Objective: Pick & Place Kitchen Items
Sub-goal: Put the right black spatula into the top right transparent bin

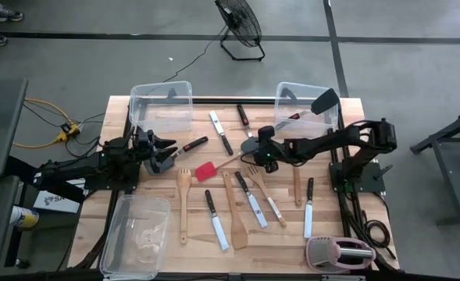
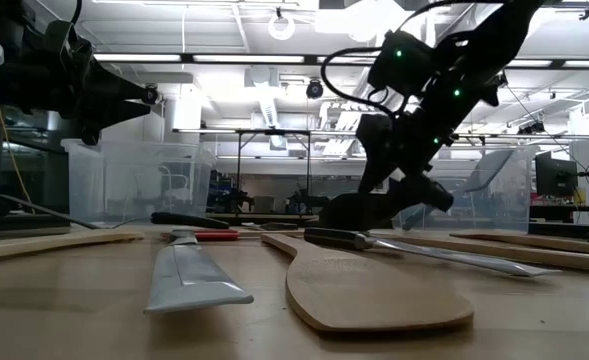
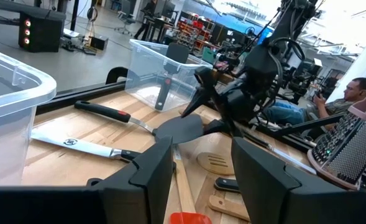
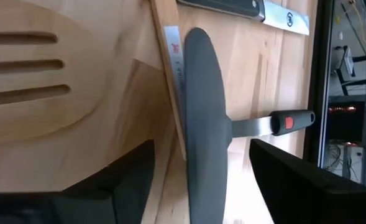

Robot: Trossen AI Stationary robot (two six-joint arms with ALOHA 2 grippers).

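Right tool [image 1: 251, 146] low over the surface [image 1: 331, 242] mid-area, fingers spread, straddling the head of a grey spatula [image 4: 202, 124] that lies flat on the wood; nothing pinched yet. Spatula's red-marked handle [image 4: 287, 122] runs away from the tool, its head overlaps a thin wooden handle and sits just beside a slotted wooden turner [image 4: 40, 81]. Left tool [image 1: 167, 154] hovers near the left side of the surface, fingers apart, empty, pointing toward the middle.

Step in hand, as I read it: approach/pre-grasp on the grey spatula. Next move calls for dropping the last bit and closing on the flat head or neck without catching the wooden handle underneath, then a lift and carry to a bin.

Rest of the utensils still scattered: white-bladed knives [image 1: 217, 222], wooden spoons [image 1: 183, 204], small red spatula [image 1: 206, 171] near centre.

Containers: far-right clear bin [image 1: 306, 95] holds a black spatula [image 1: 324, 101] leaning over its rim; far-left clear bin [image 1: 161, 95] has one small dark item, can't tell what; near-left clear bin [image 1: 135, 234] looks empty. Pink-and-grey grater [image 1: 337, 254] at near-right edge
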